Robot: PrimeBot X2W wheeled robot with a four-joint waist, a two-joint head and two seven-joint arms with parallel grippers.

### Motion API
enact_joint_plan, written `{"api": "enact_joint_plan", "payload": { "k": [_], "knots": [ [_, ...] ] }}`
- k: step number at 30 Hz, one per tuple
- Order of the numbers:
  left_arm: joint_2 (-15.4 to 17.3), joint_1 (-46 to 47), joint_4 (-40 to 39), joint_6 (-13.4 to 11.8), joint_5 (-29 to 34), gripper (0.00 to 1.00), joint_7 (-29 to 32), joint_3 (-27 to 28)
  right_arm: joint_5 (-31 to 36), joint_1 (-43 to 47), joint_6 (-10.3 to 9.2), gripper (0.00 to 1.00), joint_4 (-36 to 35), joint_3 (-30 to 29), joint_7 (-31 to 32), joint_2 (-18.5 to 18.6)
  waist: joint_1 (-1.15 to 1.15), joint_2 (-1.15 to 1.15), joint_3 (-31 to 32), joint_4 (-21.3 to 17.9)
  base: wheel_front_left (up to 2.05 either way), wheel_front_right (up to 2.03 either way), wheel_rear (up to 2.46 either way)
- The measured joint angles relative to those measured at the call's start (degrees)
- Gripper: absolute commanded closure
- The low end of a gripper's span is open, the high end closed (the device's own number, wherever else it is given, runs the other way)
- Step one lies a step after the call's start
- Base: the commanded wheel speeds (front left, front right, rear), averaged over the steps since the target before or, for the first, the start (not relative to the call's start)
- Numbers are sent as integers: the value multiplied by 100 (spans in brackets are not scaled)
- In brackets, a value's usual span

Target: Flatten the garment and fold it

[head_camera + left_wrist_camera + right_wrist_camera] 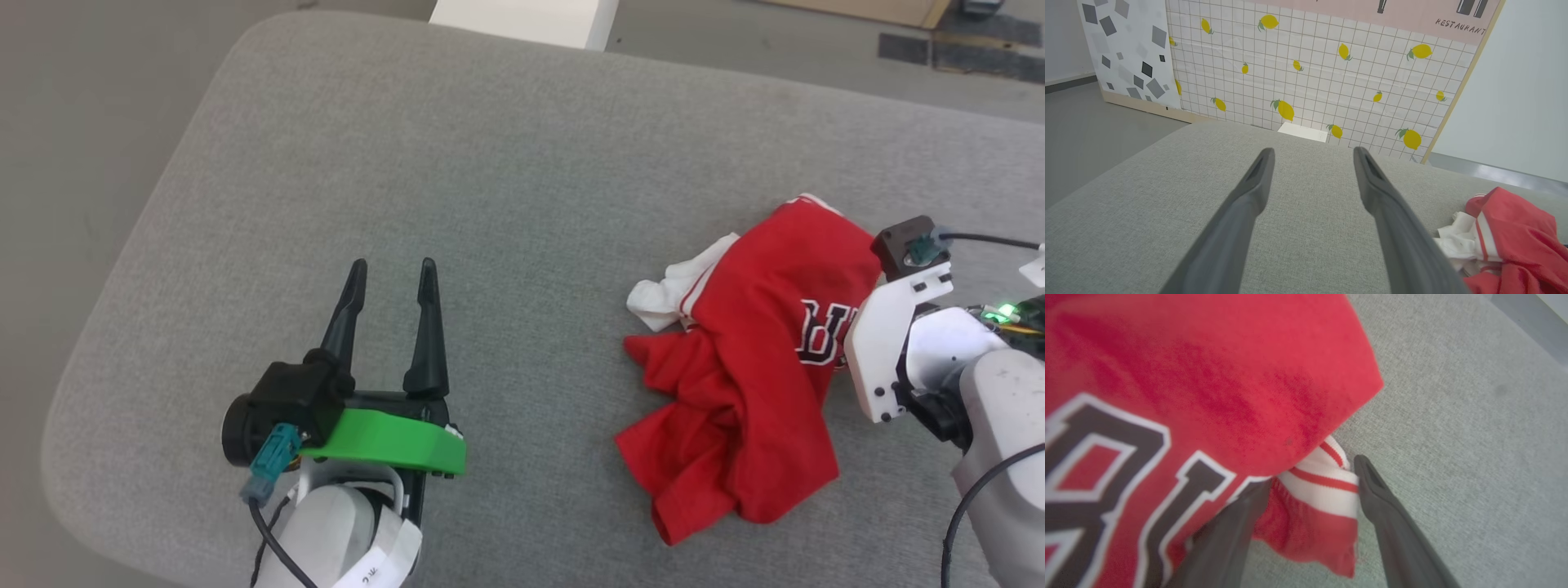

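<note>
Surface: grey cloth cushion (490,163), seen from above in the head view.
Head view, shirt (735,367): red, crumpled in a heap at 4 o'clock on the cushion, one white sleeve (678,286) sticking out toward 10 o'clock.
Head view, left gripper (393,263): at 8 o'clock, fingers spread, nothing between them, well apart from the shirt.
Left wrist view: spread fingers over bare cushion; shirt at 4 o'clock; lemon-pattern wall (1310,73) at 12 o'clock.
Right wrist view, right gripper (1314,473): fingers spread wide, striped trim (1327,486) lies between them; black letters (1106,465) with white outline at 9 o'clock.
</note>
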State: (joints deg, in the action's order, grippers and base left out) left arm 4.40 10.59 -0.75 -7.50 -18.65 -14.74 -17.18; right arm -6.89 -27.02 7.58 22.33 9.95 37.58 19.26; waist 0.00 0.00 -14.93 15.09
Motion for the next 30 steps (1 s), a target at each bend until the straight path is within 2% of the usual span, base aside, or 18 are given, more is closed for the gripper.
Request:
{"api": "enact_joint_plan", "payload": {
  "k": [4, 5, 6, 12, 14, 17, 18, 20, 24, 27, 28, 29, 30],
  "knots": [
    [-75, 2, 51, 49, 3, 0, 0, 24, -305, -92, -3, 0, -15, 253, 220, 168, 0, 0, -135, 112, 0, 0, 0],
    [-82, 2, 64, 66, 5, 0, 0, 44, -409, -115, -3, 54, -25, 269, 309, 187, 0, 0, -154, 123, 0, 0, 0],
    [-89, 2, 79, 74, 11, 0, 0, 75, -502, -119, -2, 100, -49, 277, 335, 203, 0, 0, -158, 119, 0, 0, 0],
    [-107, -4, 169, 147, 30, 0, 0, 231, -887, -79, 2, 100, -281, 157, 40, 268, 0, 0, -59, -9, 0, 0, 0],
    [-111, -11, 187, 172, 53, 0, 0, 294, -896, -63, 2, 100, -415, -127, -162, 346, 0, 0, 8, -92, 0, 0, 0],
    [-116, -27, 220, 220, 69, 0, 0, 367, -913, 17, 1, 100, -714, -909, -465, 392, 0, 0, 139, -260, 0, 0, 0],
    [-121, -52, 240, 250, 113, 0, 0, 407, -806, 376, 1, 100, -1035, -1773, -532, 333, 0, 0, 278, -436, 0, 0, 0],
    [-123, -76, 266, 282, 114, 0, 0, 417, -716, 886, 1, 100, -1210, -2249, -431, 152, 0, 0, 369, -555, 0, 0, 0],
    [-131, -100, 334, 297, 112, 0, 0, 416, -676, 2039, 0, 100, -1230, -2635, -110, -417, 0, 0, 498, -754, 0, 0, 0],
    [-135, -105, 380, 302, 111, 0, 0, 430, -658, 2444, 0, 100, -1267, -2743, -172, -811, 0, 0, 557, -866, 0, 0, 0],
    [-135, -108, 396, 325, 111, 0, 0, 436, -662, 2455, 0, 88, -1325, -2785, -270, -910, 0, 0, 569, -901, 0, 0, 0],
    [-135, -110, 408, 336, 111, 0, 0, 437, -662, 2455, 0, 19, -1367, -2809, -379, -975, 0, 0, 576, -927, 0, 0, 0],
    [-136, -110, 425, 339, 111, 0, 0, 442, -671, 2455, 0, 0, -1430, -2843, -548, -1059, 0, 0, 586, -955, 0, 0, 0]
  ]
}}
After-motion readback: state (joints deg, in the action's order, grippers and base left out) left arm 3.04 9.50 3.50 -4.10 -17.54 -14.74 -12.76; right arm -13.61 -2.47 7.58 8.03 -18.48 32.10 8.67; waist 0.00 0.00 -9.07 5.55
